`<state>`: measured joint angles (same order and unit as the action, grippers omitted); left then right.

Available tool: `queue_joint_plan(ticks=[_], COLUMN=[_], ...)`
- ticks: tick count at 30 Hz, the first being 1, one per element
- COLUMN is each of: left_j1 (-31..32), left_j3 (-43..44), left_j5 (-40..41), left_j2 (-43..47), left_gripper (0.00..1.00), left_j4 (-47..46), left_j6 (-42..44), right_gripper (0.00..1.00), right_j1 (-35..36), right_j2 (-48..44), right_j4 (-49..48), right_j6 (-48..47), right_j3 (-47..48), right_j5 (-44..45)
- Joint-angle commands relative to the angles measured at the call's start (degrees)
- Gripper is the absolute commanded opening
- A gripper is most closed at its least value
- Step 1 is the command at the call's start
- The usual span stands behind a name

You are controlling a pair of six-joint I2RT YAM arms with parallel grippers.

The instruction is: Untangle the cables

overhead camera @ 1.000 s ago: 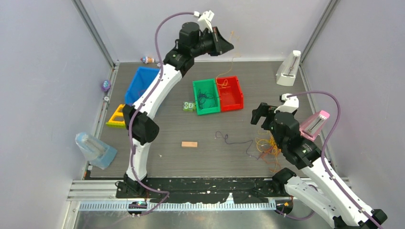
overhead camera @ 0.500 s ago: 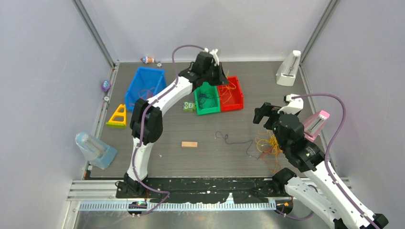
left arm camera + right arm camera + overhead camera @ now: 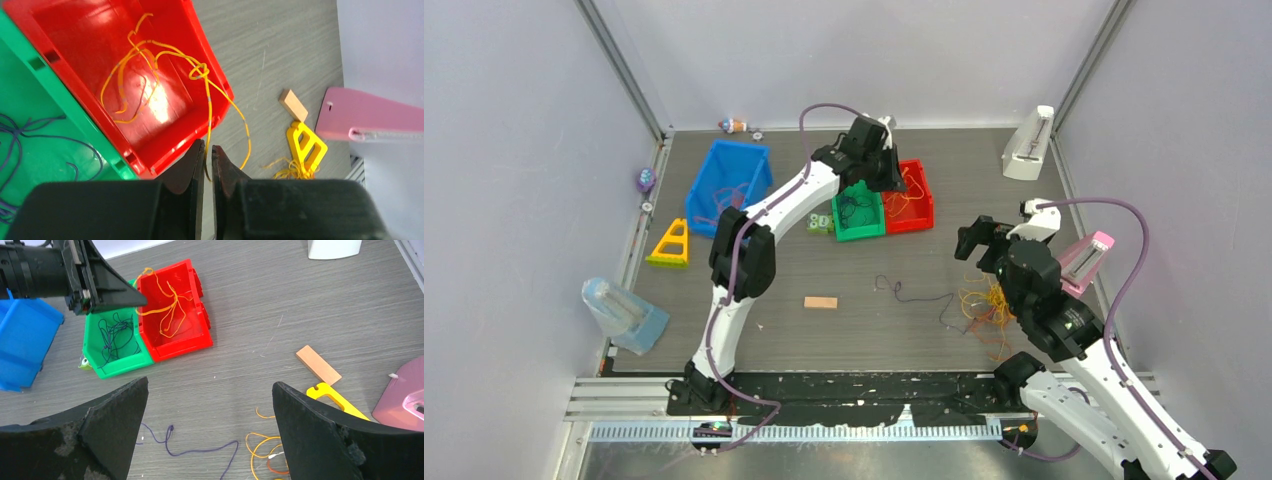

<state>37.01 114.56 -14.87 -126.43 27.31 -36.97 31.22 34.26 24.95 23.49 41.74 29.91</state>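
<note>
Yellow cable (image 3: 209, 105): lower run lost between left gripper (image 3: 207, 146) fingers, 6 o'clock.
Green bin (image 3: 30, 85): cut off, 9 o'clock edge.
Pink block (image 3: 370, 112): cut off, 3 o'clock edge.

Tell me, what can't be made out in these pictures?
- Top view: cable tangle partly behind the right arm.
- Left wrist view: lower end of orange cable vanishes inside the left gripper.
- Top view: contents of blue bin too small.
- Right wrist view: pink object cut off by edge.

Overhead view wide; wrist views close, sharing red bin (image 3: 75, 30).
</note>
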Motion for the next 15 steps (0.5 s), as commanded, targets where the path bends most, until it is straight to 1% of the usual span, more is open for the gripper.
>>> queue_joint_plan(ticks=[1,2,3,6,7,8,9,11,15], left_j1=[-0.64,-0.82,-0.83,-0.84,-0.89,-0.88,-0.85,-0.86,-0.57], left_j3=[10.07,11.48,12.23,12.22,11.94,11.73,11.50,10.29,5.47], left_j5=[4.84,4.81,4.93,5.38,5.57,6.21,6.75,7.21,7.07], left_j2=[-4.63,-5.37,-5.64,-4.24,-3.40,-2.55,-1.51,0.81,8.05], left_gripper=[0.15,0.19,0.26,0.51,0.58,0.63,0.65,0.67,0.69], left_j4=[7.90,8.80,9.46,9.57,9.72,10.02,10.34,10.52,9.12], left_j6=[1.31,1.39,1.45,2.51,3.08,3.62,4.34,5.55,7.92], right_gripper=[1.00,1.00,1.00,1.00,1.00,1.00,1.00,1.00,1.00], right_j1=[-0.49,-0.58,-0.61,-1.03,-1.14,-1.42,-1.56,-2.32,-6.22], right_j2=[-0.49,-0.28,0.29,2.60,3.20,4.59,5.34,7.84,11.64], right_j4=[-0.95,-0.38,0.12,4.54,5.84,8.41,9.66,15.16,19.23], right_j6=[1.00,1.06,1.15,3.42,4.38,6.14,7.32,10.90,17.21], right_j3=[-0.35,-0.23,-0.11,1.08,1.38,1.85,2.03,2.54,0.34], right_j5=[0.87,1.08,1.36,3.99,4.71,5.97,6.40,6.88,4.63])
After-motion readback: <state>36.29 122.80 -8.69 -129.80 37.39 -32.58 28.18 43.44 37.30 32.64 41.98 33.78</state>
